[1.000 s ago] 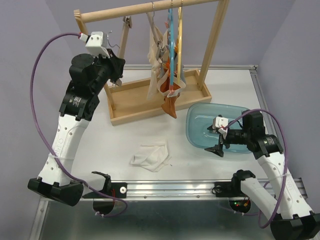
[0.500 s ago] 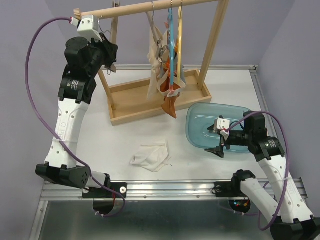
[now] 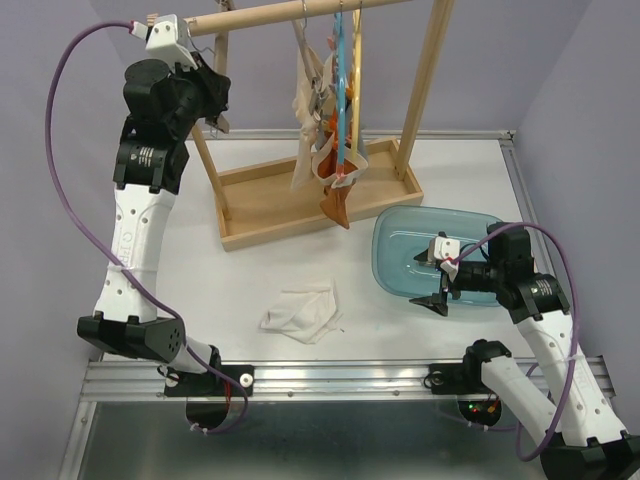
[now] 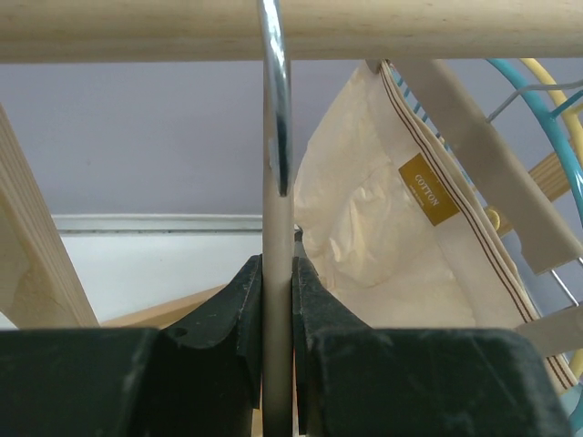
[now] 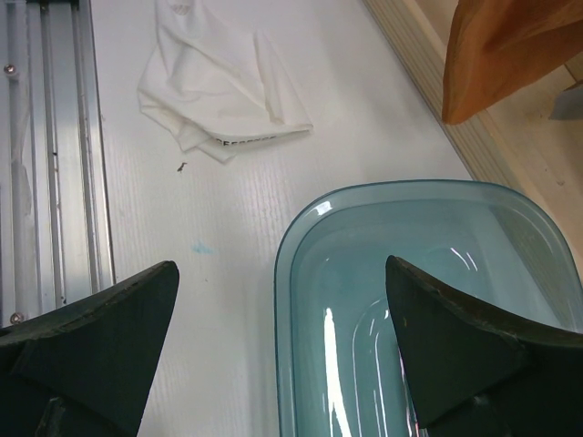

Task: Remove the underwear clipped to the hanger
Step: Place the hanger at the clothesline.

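A wooden clothes rack (image 3: 262, 203) stands at the back of a white table (image 3: 230, 280), seen from above. The left gripper (image 3: 212, 100) is raised to the left end of the rack's top rail (image 3: 280, 14). In its wrist view, the left gripper (image 4: 278, 273) has its jaws pressed nearly together on a thin pale hanger stem (image 4: 277, 300). The stem's metal hook (image 4: 276, 91) curves over the rail (image 4: 410, 27).

Just right of the hook hangs a beige garment (image 4: 364, 228) with a small "COTTON" label. From above, this beige garment (image 3: 308, 95) hangs mid-rail beside a blue hanger (image 3: 340, 80) and a yellow hanger (image 3: 358, 70). An orange-brown garment (image 3: 337, 207) dangles lowest, over the rack's tray.

A white garment (image 3: 300, 312) lies crumpled on the table, in front of the rack and well apart from it.

The right gripper (image 3: 435, 280) hovers at the near left edge of a see-through blue tub (image 3: 400, 228). Its jaws are spread wide and hold nothing. Its wrist view shows the tub (image 5: 437, 237) below, the white garment (image 5: 223, 91) and the orange-brown garment's tip (image 5: 510, 55).
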Controlling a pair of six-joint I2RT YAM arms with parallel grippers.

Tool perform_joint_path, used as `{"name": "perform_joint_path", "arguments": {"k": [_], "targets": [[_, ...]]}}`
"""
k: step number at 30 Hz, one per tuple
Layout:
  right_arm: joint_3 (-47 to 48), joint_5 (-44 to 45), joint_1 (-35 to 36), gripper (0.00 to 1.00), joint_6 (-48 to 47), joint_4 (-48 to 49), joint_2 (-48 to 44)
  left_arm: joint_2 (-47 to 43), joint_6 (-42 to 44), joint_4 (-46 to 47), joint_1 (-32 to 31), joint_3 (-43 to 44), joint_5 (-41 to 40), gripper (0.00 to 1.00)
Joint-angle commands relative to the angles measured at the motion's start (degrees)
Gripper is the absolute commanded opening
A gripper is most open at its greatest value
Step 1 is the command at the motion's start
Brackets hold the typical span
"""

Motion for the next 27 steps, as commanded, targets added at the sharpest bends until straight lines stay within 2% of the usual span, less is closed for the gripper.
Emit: {"name": "perform_joint_path", "arguments": {"k": [1, 8, 15, 16, 17, 19, 20, 21, 22, 25, 27], "targets": [[-1.44, -1.54, -0.22, 1.00, -0.08, 2.11, -0.52, 0.71, -0.83, 2.48, 0.82, 4.01, 0.29, 0.00], [-1.44, -1.54, -0.22, 1.00, -0.08, 2.20, -0.43, 4.14, -1.53, 1.87, 2.14, 7.26, 0.20, 0.00], [-1.53, -1.71, -0.22, 1.00, -0.16, 2.11, -0.43, 4.41, -1.36, 1.51, 2.40, 6.91, 0.73, 0.02], [-1.61, -1.71, -0.22, 1.00, -0.17, 2.11, -0.43, 4.49, -1.36, 1.43, 2.49, 7.00, 0.82, 0.06], [-1.61, -1.62, -0.22, 1.00, -0.17, 2.11, -0.52, 4.23, -1.18, 1.43, 2.49, 6.91, 0.90, 0.21], [-1.61, -1.54, -0.22, 1.00, -0.25, 2.11, -0.43, 3.10, -1.09, 1.34, 2.40, 6.30, 1.34, 0.39], [-1.53, -1.54, -0.31, 1.00, -0.17, 2.20, -0.43, 2.65, -0.92, 1.51, 2.49, 5.43, 1.52, 0.52], [-1.61, -1.54, -0.22, 1.00, -0.17, 2.11, -0.43, 2.04, -0.83, 1.77, 2.49, 4.81, 1.52, 0.58], [-1.61, -1.54, -0.22, 1.00, -0.17, 2.11, -0.35, 0.64, -0.83, 1.95, 2.49, 4.19, 1.43, 0.69], [-1.70, -1.45, -0.22, 1.00, -0.25, 2.03, -0.35, -1.83, -0.57, 3.27, 2.49, 0.86, 1.43, 0.80], [-1.70, -1.54, -0.22, 1.00, -0.25, 2.03, -0.26, -4.29, -0.83, 4.32, 2.49, -1.43, 1.61, 0.82]]}}
